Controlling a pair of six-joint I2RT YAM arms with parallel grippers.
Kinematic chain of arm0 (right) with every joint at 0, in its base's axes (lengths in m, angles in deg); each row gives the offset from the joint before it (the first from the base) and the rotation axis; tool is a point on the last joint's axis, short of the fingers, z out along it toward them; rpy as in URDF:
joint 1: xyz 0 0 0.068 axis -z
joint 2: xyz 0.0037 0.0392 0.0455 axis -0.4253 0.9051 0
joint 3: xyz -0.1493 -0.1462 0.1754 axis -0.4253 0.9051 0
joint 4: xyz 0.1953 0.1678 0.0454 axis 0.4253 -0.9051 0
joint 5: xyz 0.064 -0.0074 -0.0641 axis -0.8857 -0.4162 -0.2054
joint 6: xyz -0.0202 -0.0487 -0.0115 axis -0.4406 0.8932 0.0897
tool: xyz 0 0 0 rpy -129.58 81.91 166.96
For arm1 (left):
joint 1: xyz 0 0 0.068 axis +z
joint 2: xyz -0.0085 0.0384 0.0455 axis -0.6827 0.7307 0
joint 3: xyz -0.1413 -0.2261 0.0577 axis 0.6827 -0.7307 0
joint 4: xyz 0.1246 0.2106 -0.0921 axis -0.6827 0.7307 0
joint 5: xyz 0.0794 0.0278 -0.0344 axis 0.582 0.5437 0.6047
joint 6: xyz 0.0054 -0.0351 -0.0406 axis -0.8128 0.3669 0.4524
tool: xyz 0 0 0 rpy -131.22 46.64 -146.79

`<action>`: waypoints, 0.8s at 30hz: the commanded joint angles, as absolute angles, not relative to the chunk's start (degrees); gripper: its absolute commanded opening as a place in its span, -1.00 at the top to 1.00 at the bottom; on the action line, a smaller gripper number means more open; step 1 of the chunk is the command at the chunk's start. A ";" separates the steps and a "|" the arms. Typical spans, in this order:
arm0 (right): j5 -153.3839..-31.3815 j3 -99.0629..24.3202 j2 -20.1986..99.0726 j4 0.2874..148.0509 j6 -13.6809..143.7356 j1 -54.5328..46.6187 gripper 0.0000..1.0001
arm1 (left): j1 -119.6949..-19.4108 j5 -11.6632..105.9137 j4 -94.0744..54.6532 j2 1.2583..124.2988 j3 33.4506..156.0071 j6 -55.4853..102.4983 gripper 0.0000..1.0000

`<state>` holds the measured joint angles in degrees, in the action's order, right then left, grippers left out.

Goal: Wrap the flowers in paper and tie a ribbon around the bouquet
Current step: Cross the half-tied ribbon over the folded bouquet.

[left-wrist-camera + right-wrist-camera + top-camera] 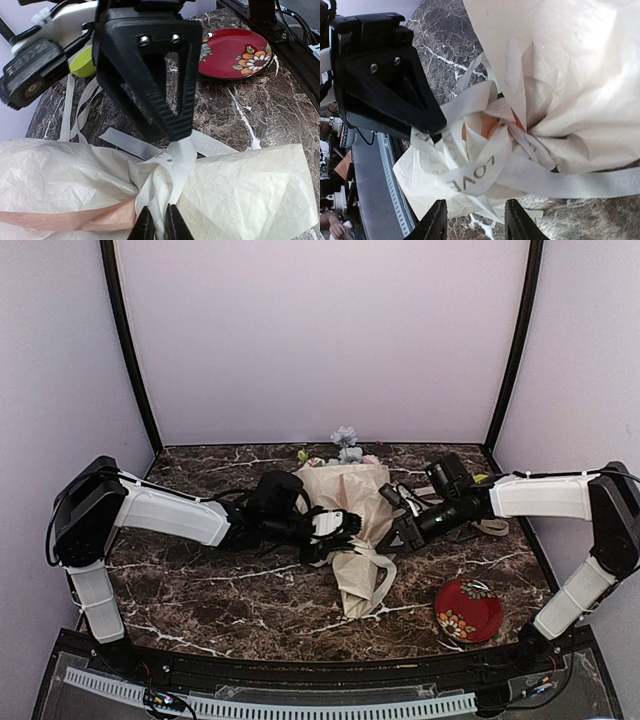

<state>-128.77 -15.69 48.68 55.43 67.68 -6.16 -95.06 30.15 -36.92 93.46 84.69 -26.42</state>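
The bouquet (345, 490) lies mid-table, a cream paper (250, 190) cone with pale flowers (346, 443) at its far end. A white ribbon (172, 160) is wound around its pinched waist, where the paper's peach side shows. My left gripper (159, 221) is shut on a strand of that ribbon at the waist. My right gripper (476, 220) faces it from the other side, jaws open, with the ribbon (475, 175) lettered "LOVE" lying just beyond its fingertips (437, 222) and nothing between them. From above, both grippers (352, 528) (388, 515) meet at the waist. The stems are hidden.
A red flowered plate (468, 610) sits near the front right corner. A lime-green round thing (82, 62) lies by the right arm, with loose ribbon (67, 107) trailing beside it. Walls close in the back and sides.
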 commanded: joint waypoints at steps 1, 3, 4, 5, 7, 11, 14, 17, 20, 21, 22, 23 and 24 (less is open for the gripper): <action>-127.15 -9.63 43.89 63.83 60.13 -6.65 0.17 | -95.19 30.85 -37.47 93.68 86.14 -24.86 0.84; -126.50 -7.58 43.55 65.94 59.46 -7.20 0.16 | -95.17 30.99 -37.47 93.80 86.42 -24.13 0.86; -125.96 -6.89 43.41 67.24 59.00 -7.30 0.15 | -95.22 31.12 -37.49 93.81 86.52 -23.88 0.87; -125.16 -6.31 43.35 68.43 58.68 -7.38 0.13 | -95.18 31.30 -37.47 93.93 86.62 -23.77 0.87; -124.23 -5.92 43.74 70.46 58.25 -7.51 0.12 | -95.24 31.61 -37.46 94.06 86.84 -23.55 0.88; -121.91 -6.47 44.87 71.75 59.11 -7.51 0.11 | -95.22 31.83 -37.06 94.16 87.07 -23.16 0.92; -121.60 -6.21 44.95 72.97 60.02 -7.52 0.09 | -95.18 31.83 -36.79 94.16 87.07 -22.99 0.98; -123.19 -5.63 46.84 73.46 60.89 -7.52 0.11 | -95.20 31.98 -36.69 94.25 87.14 -22.82 1.00; -128.07 -4.56 47.91 74.89 60.28 -7.50 0.16 | -95.18 32.33 -36.31 94.34 87.40 -22.66 1.00; -130.55 -4.16 47.84 75.76 59.97 -7.50 0.17 | -95.18 32.36 -36.07 94.34 87.44 -22.70 1.00; -132.36 -4.01 47.83 75.86 59.83 -7.48 0.17 | -95.22 32.35 -35.92 94.34 87.45 -22.70 1.00; -133.16 -3.90 47.79 75.57 59.80 -7.56 0.18 | -95.26 32.29 -35.83 94.34 87.43 -22.70 1.00; -133.20 -3.89 47.80 75.19 59.99 -7.64 0.20 | -95.18 32.28 -35.88 94.34 87.36 -22.70 1.00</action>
<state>-127.53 -4.61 47.50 72.79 59.90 -7.10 -95.06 32.32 -36.76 94.39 85.58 -23.36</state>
